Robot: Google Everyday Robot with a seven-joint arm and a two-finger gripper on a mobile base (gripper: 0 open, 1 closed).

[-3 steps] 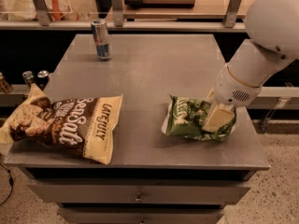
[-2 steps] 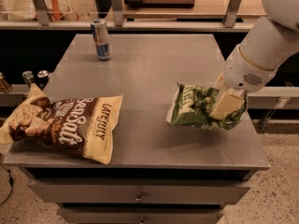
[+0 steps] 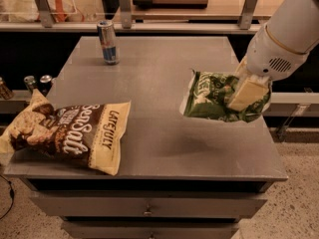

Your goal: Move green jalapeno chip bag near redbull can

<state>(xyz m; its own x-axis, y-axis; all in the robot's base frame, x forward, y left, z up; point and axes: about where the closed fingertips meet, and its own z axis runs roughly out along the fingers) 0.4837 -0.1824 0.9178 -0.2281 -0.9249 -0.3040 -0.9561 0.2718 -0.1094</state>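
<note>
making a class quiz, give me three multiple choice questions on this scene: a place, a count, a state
1. Where on the table does the drink can stand? A far left corner B front right corner C centre
2. How many chip bags lie on or hang over the table? A one B two C three
3. The green chip bag is: A flat on the table B held up by the end effector C in a drawer
1 A, it stands at the back left. 2 B, the green one and a brown bag. 3 B, the end effector over the table's right side is shut on it, shadow beneath.
</note>
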